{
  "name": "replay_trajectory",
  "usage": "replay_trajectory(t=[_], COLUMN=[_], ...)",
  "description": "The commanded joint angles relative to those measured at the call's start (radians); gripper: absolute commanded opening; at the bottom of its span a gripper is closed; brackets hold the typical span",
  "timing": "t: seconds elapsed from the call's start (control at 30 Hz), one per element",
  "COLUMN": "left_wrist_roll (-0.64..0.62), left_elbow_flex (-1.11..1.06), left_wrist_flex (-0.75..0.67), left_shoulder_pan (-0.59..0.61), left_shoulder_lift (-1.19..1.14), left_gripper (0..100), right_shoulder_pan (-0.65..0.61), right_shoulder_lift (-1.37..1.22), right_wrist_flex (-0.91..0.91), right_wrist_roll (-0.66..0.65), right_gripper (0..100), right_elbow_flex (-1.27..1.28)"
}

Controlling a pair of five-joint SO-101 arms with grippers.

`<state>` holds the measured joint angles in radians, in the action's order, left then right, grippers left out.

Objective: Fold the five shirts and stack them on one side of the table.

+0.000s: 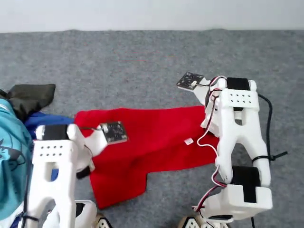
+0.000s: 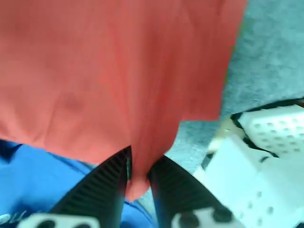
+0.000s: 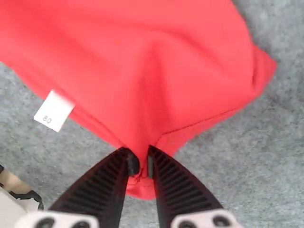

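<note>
So the red cotton shirt (image 1: 152, 137) lies spread on the grey felt-covered table (image 1: 118, 61). The left gripper (image 2: 138, 164) pinches its left edge, and the right gripper (image 3: 138, 161) pinches its right edge. Touching the shirt's left side is a blue fabric shirt (image 1: 47, 119). Farther left is a teal printed shirt (image 1: 12, 156), and behind that a dark crumpled cloth (image 1: 31, 95).

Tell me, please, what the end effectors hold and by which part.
Both pinch the red shirt: the left end effector at one edge, the right end effector at the hem near the white tag.

White tag (image 3: 53, 110) on the red shirt (image 3: 142, 57) reads "80". White lettering on the blue shirt (image 2: 42, 185) is illegible.
</note>
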<state>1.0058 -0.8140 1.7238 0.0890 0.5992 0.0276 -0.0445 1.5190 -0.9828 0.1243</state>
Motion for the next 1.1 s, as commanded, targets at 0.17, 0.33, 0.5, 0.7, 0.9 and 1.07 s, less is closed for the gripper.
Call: replay_trajectory(t=[0.17, 0.33, 0.5, 0.7, 0.9, 1.07], left_wrist_roll=[0.015, 0.012, 0.012, -0.089, -0.167, -0.167], left_elbow_flex=[-0.054, -0.136, -0.134, -0.038, 0.067, 0.074], left_wrist_flex=[0.031, 0.028, 0.028, 0.028, 0.031, 0.031], left_shoulder_pan=[-0.121, -0.282, -0.285, -0.213, -0.176, -0.178], left_shoulder_lift=[0.138, 0.149, 0.15, 0.152, 0.152, 0.152], left_gripper=[2, 2, 2, 14, 21, 21], right_shoulder_pan=[0.113, 0.12, 0.117, 0.124, 0.124, 0.122], right_shoulder_lift=[-0.047, -0.05, -0.05, -0.048, -0.048, -0.058], right_wrist_flex=[0.012, 0.013, 0.022, 0.09, 0.177, 0.177], right_wrist_roll=[-0.101, -0.103, -0.121, -0.12, -0.12, -0.117], right_gripper=[1.0, 1.0, 1.5, 12.2, 26.3, 25.3], right_elbow_flex=[-0.049, -0.052, -0.049, -0.084, -0.169, -0.229])
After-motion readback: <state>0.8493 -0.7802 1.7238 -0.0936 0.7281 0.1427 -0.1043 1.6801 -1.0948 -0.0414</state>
